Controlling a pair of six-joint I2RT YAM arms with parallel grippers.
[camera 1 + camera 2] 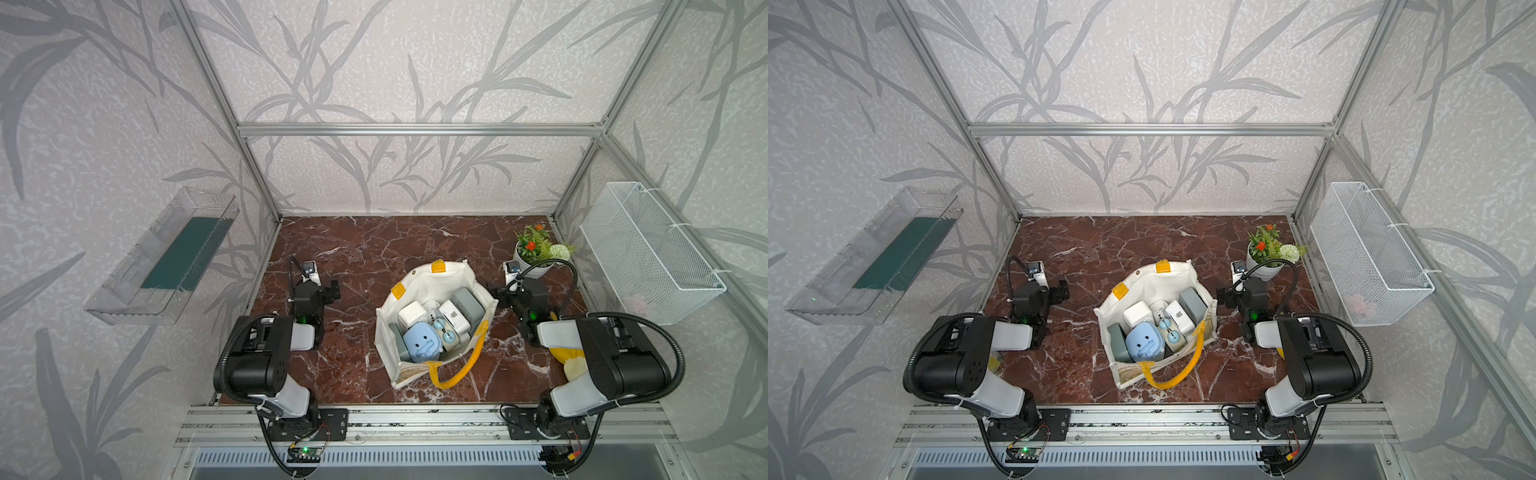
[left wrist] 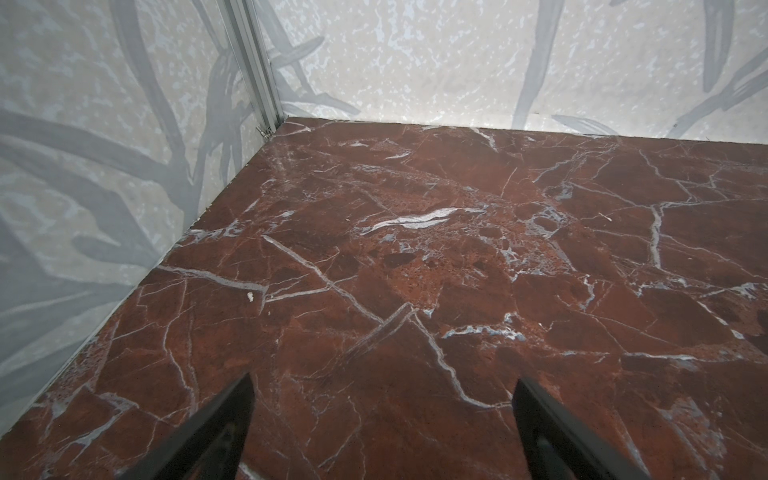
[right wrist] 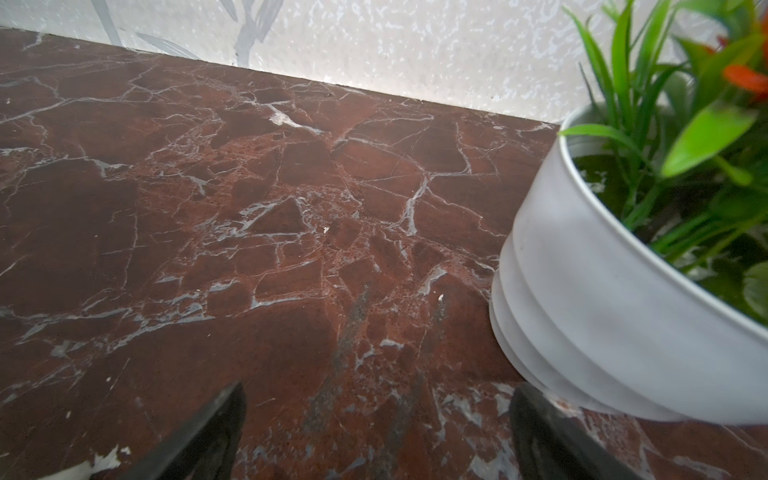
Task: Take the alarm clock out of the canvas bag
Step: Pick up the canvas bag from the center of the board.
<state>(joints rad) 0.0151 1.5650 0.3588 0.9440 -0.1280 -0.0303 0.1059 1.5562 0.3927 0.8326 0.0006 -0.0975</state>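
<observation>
The canvas bag (image 1: 419, 282) (image 1: 1142, 286) stands open in the middle of the marble table, cream with yellow strap handles (image 1: 465, 370). Packed among several boxy items inside it is a small pale blue alarm clock (image 1: 446, 332) (image 1: 1169, 330) with two bells on top, next to a bigger blue rounded block (image 1: 422, 343). My left gripper (image 1: 334, 289) (image 1: 1064, 289) (image 2: 384, 378) hovers open over bare marble to the left of the bag. My right gripper (image 1: 494, 295) (image 1: 1221, 297) (image 3: 380, 385) is open too, just off the bag's right rim. Neither wrist view shows the bag.
A white pot with a fake plant (image 1: 536, 249) (image 3: 582, 291) stands at the back right, close to my right gripper. A white wire basket (image 1: 648, 249) hangs on the right wall, a clear tray (image 1: 166, 257) on the left wall. A yellow object (image 1: 569, 361) lies under my right arm.
</observation>
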